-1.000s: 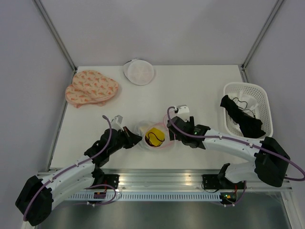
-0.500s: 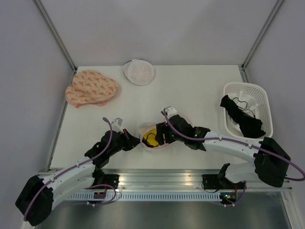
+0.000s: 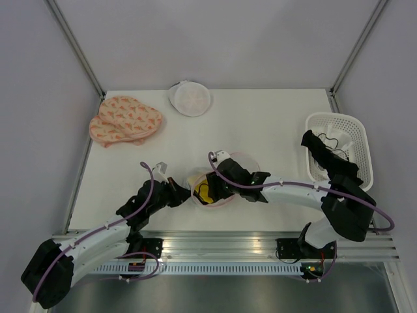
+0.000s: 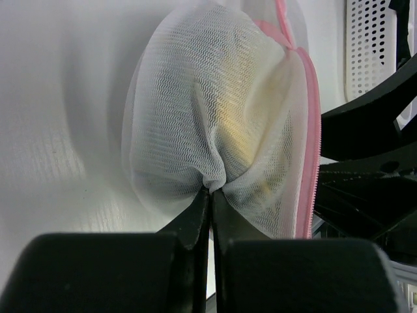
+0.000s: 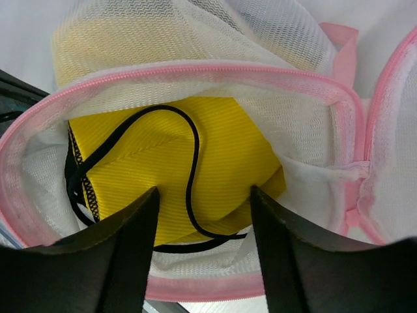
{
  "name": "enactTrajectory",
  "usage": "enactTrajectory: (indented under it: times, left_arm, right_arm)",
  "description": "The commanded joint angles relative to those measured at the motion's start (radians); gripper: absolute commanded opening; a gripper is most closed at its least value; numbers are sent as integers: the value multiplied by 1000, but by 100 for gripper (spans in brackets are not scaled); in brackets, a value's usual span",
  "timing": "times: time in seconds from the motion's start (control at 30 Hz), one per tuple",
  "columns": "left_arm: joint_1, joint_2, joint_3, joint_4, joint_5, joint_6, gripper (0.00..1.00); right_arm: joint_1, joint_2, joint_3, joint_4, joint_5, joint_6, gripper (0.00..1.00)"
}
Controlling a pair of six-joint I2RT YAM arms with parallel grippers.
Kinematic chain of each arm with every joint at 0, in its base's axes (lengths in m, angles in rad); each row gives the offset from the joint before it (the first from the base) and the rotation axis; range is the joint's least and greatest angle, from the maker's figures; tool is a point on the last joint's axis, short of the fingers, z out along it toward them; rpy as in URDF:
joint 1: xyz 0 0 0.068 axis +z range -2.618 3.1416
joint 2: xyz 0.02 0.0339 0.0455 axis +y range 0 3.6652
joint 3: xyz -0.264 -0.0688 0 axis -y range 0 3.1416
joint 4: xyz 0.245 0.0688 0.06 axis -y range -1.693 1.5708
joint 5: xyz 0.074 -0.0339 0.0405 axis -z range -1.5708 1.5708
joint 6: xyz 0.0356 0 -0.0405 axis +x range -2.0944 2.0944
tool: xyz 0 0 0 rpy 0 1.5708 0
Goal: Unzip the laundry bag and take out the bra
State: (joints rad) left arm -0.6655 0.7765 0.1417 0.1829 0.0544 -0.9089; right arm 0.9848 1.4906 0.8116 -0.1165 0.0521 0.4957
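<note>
Closest to us, our left gripper (image 4: pixel 210 192) is squeezed tight on a little fold of the laundry bag (image 4: pixel 195 117). It holds the white net so the bag can't slide on the table (image 3: pixel 260 124).

Just past that, our right gripper (image 5: pixel 203 192) has moved. A second ago it sat at the right side of the bag. Now it has swung over to the bag's mouth and points straight in. Its two fingers are spread wide, and it holds nothing yet.

The pink zip edge is pulled apart, so we think the unzipping is done. The bra (image 5: pixel 221 150) is inside the bag, yellow with a thin black strap looped over it. It lies between our right fingers, so we think the next job is to close on it and pull it out.

Some things we can't see well. From above, the right gripper (image 3: pixel 215 184) covers most of the bra (image 3: pixel 203 190). We can't tell if the fingers touch the bra yet. We can't find the zip pull. From the left wrist, the bra is only a yellow glow through the net.

Farther back sit a white basket (image 3: pixel 315 120) with black clothes (image 3: pixel 329 160), a peach patterned cloth (image 3: pixel 124 120), and another white net bag (image 3: pixel 189 98).
</note>
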Motion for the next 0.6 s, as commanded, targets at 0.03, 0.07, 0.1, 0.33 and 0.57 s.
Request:
enactTrajectory:
  times: [0.03, 0.07, 0.1, 0.33, 0.57]
  left_arm:
    - [-3, 10, -19, 70, 21, -30, 2]
    - [-3, 20, -27, 79, 25, -34, 2]
    - [-3, 21, -28, 87, 27, -36, 2]
    - [-3, 24, -33, 98, 36, -42, 2]
    - [-3, 17, -34, 92, 29, -42, 2]
  right_arm:
    - [12, 43, 55, 8, 45, -16, 60]
    - [12, 59, 60, 12, 45, -17, 58]
    - [15, 66, 67, 14, 48, -19, 50]
    - [21, 96, 98, -20, 109, -28, 0]
    - [54, -91, 97, -68, 43, -48, 0]
